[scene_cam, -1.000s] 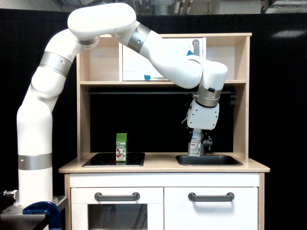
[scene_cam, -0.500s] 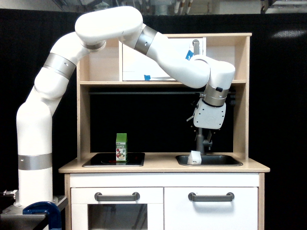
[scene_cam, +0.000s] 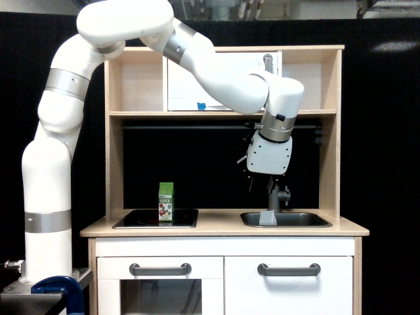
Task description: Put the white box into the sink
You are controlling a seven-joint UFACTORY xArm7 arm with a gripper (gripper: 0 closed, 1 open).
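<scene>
We see the white box [scene_cam: 268, 218] lying inside the sink [scene_cam: 286, 220], at the side toward the exterior view's left, with only its upper part showing above the rim; it looks tipped, not upright, probably because it was let go from above and not set down carefully. The claw [scene_cam: 251, 177] hangs well above the basin, beside the faucet [scene_cam: 276, 194], and holds nothing; its fingers are dark against the dark back wall, so we cannot tell how wide they stand. We judge that the task is practically done, since the box rests in the basin and is apart from the claw. On the stovetop [scene_cam: 155, 218], at the other side of the worktop [scene_cam: 223, 230], a green carton [scene_cam: 166, 201] stands upright and is not touched. Its front carries a word that seems to be "JUICE", over a small picture of fruit. The print on the white box is too small to read.
</scene>
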